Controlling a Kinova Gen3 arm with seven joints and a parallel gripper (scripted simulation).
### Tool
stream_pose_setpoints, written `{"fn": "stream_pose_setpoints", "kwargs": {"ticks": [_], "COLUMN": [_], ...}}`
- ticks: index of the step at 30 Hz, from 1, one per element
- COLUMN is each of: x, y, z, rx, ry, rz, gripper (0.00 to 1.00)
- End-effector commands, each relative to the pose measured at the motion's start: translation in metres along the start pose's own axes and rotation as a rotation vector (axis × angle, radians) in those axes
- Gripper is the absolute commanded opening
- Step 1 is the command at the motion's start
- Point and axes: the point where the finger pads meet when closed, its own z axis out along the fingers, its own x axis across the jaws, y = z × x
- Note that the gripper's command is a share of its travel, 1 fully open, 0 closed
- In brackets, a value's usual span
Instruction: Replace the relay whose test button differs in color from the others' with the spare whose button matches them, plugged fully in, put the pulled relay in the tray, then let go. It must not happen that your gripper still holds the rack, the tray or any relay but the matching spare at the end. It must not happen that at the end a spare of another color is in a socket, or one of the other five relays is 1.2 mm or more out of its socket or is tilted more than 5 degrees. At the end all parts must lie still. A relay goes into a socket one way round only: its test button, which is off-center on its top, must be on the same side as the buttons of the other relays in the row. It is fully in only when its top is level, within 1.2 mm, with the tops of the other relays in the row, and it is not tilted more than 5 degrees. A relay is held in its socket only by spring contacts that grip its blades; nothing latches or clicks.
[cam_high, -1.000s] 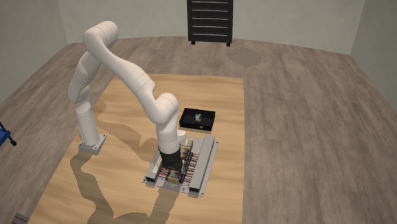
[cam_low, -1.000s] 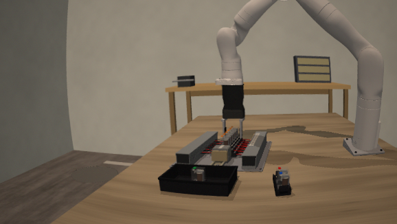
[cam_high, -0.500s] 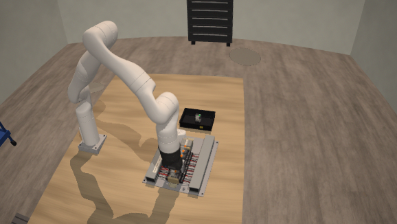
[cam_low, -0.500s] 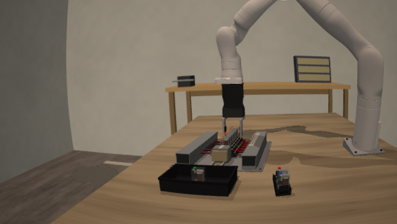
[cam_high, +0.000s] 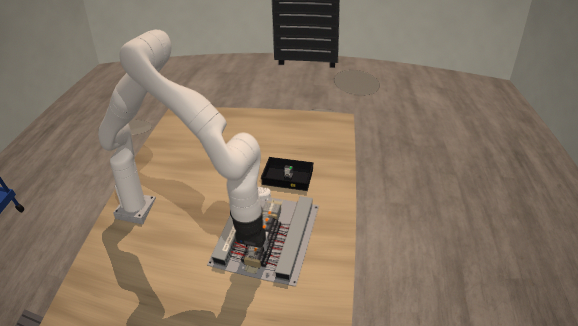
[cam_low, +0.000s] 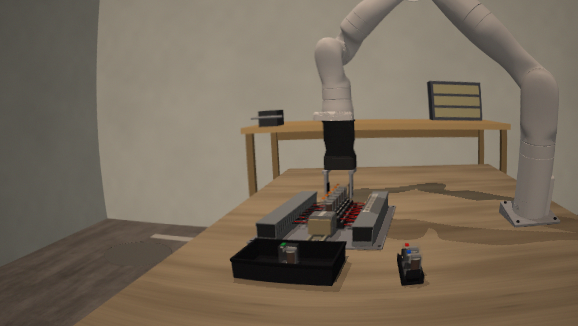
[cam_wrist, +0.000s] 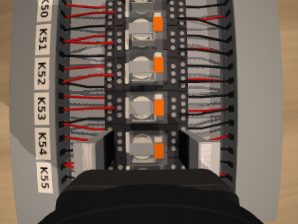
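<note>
Wooden tabletop (cam_high: 330, 150) (cam_low: 475, 270) (cam_wrist: 291, 100), relay (cam_wrist: 142, 148) beneath open gripper (cam_high: 249, 230) (cam_low: 339, 195) (cam_wrist: 146, 144)

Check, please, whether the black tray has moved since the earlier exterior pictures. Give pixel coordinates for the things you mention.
No; the black tray (cam_high: 267, 184) (cam_low: 285, 276) shows no visible shift, judged against the table's front left edge in the exterior view.
</note>
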Motion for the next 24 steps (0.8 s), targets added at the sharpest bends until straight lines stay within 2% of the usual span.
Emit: {"fn": "stream_pose_setpoints", "kwargs": {"ticks": [1,24], "x": [0.001,0.0006], "y": [0.0003,0.0002], "z": [-0.0021,-0.0063], "rx": [-0.001,-0.001], "ry": [0.003,0.003], "rz": [0.0,0.0], "gripper": [1.0,1.0]}}
